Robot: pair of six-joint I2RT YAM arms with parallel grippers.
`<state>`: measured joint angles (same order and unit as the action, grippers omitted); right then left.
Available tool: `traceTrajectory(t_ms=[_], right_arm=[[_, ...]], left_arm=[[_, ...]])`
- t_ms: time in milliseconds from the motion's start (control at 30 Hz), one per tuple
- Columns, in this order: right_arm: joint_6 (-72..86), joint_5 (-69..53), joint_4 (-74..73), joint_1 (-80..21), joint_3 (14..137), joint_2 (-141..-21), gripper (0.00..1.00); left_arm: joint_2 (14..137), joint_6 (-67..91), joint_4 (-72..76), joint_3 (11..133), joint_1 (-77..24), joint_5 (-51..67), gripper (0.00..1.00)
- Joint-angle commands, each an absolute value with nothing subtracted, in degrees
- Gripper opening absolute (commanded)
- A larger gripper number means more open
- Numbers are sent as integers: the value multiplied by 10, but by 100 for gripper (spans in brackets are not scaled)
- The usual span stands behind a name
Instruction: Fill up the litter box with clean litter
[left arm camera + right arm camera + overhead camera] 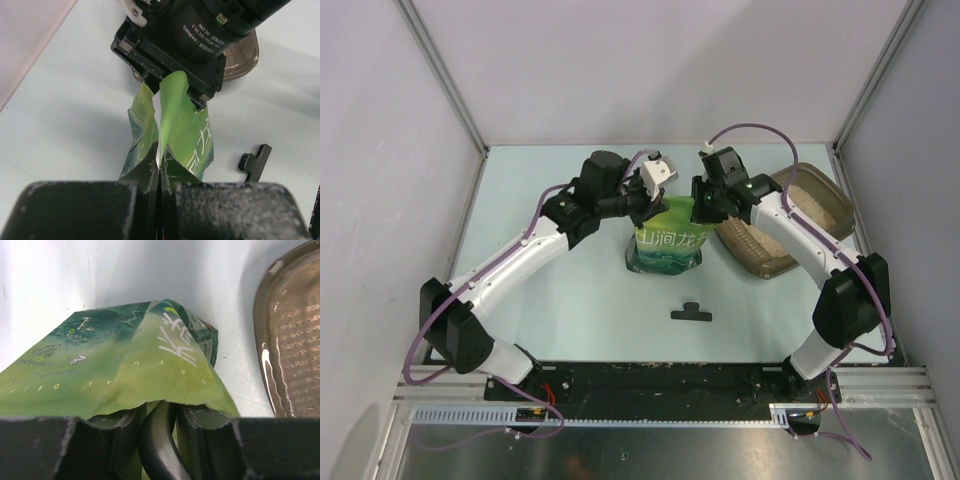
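Observation:
A green printed pouch bag (668, 243) stands at the table's middle. My left gripper (653, 203) is shut on its top edge from the left; in the left wrist view the jaws (161, 169) pinch the bag (172, 130). My right gripper (706, 207) grips the bag's top from the right, and the bag (125, 360) drapes over its fingers (200, 440). A dark curved piece sits between them; I cannot tell what it is. The brown litter box (761, 262) lies right of the bag with pale beige litter (817, 205) in it. Its rim also shows in the left wrist view (248, 60) and the right wrist view (262, 340).
A black clip (691, 314) lies on the table in front of the bag, also in the left wrist view (255, 162). Enclosure walls and metal posts ring the table on the left, back and right. The litter box sits against the right wall.

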<state>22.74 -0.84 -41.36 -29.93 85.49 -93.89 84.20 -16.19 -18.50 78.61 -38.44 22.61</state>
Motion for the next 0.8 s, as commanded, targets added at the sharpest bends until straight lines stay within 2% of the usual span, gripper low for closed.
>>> traceTrajectory(t_ms=[0,300,767], right_arm=[[241,-44,-341,-298,794,-948,0],[302,-203,-222,-296,717,-923,0],[388,-492,-144,-154,715,-896,0]], left_arm=[[809,-112,-105,796,-382,229,0],[805,-111,-102,779,-381,231,0],[781,-177,-103,743,-381,220,0]])
